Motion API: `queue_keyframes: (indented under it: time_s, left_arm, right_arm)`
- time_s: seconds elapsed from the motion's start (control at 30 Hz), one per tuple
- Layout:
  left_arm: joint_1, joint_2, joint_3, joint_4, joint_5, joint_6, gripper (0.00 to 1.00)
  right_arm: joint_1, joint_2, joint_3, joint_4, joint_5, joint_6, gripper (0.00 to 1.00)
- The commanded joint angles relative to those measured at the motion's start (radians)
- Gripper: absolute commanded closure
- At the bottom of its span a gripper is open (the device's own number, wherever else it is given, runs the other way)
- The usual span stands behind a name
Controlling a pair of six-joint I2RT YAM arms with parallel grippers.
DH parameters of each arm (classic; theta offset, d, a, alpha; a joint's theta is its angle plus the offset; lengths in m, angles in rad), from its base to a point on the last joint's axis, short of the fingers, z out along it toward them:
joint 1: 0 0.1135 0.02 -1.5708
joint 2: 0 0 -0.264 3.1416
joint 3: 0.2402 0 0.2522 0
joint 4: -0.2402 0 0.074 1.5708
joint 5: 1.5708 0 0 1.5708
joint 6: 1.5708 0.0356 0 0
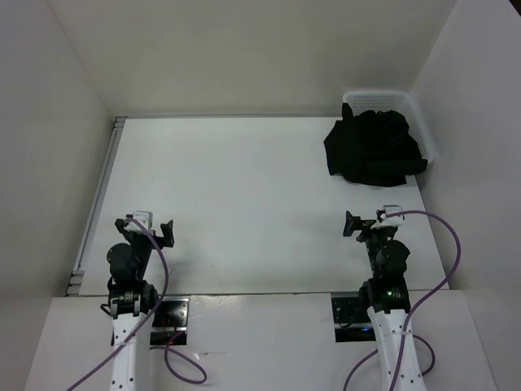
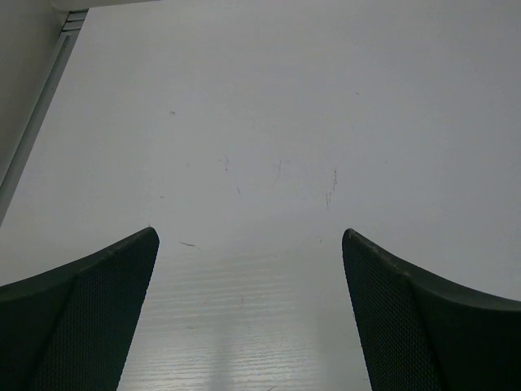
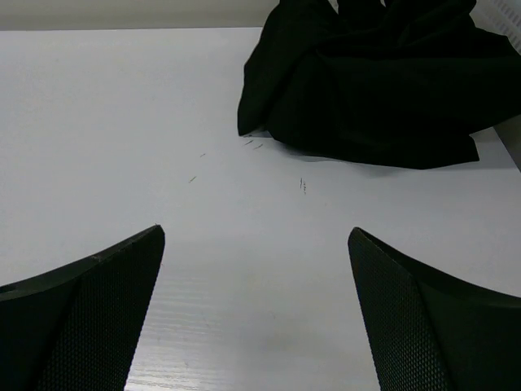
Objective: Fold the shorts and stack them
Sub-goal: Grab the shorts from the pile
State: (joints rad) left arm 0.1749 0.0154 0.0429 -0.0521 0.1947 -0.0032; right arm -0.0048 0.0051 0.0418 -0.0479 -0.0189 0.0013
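Shorts (image 1: 373, 148), black and crumpled in a heap, lie at about 1 o'clock on the desk (image 1: 244, 187). One part sits in the white mesh basket (image 1: 378, 96), and the other part hangs over its near side onto the desk. The left tool (image 2: 248, 236) at 7 o'clock and the right tool (image 3: 254, 232) at 5 o'clock both have fingers wide apart and hold nothing.
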Motion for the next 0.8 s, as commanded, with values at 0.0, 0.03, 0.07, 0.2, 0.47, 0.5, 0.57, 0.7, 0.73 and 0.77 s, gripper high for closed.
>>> queue_keyframes:
  time_s: [0.0, 0.03, 0.07, 0.2, 0.47, 0.5, 0.57, 0.7, 0.73, 0.77]
  left_arm:
    - [-0.003, -0.019, -0.031, 0.032, -0.003, 0.003, 0.00]
    - [-0.003, -0.019, -0.031, 0.032, -0.003, 0.003, 0.00]
    - [-0.003, -0.019, -0.031, 0.032, -0.003, 0.003, 0.00]
    - [-0.003, -0.019, -0.031, 0.032, 0.020, 0.003, 0.00]
    - [-0.003, -0.019, 0.087, -0.442, 0.826, 0.003, 0.00]
    - [-0.014, -0.019, 0.069, -0.387, 0.827, 0.003, 0.00]
    - [-0.014, -0.019, 0.011, -0.109, 0.760, 0.003, 0.00]
    - [-0.023, 0.000, 0.015, 0.197, 0.680, 0.003, 0.00]
    - [-0.023, 0.000, 0.026, 0.245, 0.660, 0.003, 0.00]
    - [-0.035, 0.056, 0.035, 0.283, 0.607, 0.003, 0.00]
  right_arm:
    - [-0.004, -0.013, -0.043, 0.048, -0.001, -0.009, 0.02]
    - [-0.004, -0.013, -0.043, 0.048, -0.001, -0.009, 0.02]
    - [-0.004, -0.013, -0.043, 0.048, -0.001, -0.009, 0.02]
    - [-0.004, -0.013, -0.034, 0.048, -0.010, -0.009, 0.02]
    - [-0.004, -0.013, 0.033, -0.173, -0.737, -1.677, 0.02]
    - [-0.004, -0.002, 0.033, -0.238, -0.709, -1.695, 0.02]
    - [0.005, -0.016, -0.002, -0.111, -0.632, -1.749, 0.01]
    - [0.005, -0.016, -0.025, 0.309, -0.631, -1.536, 0.01]
    - [0.005, -0.004, -0.008, 0.333, -0.632, -1.482, 0.01]
    - [0.005, 0.012, 0.059, 0.324, -0.632, -1.457, 0.01]
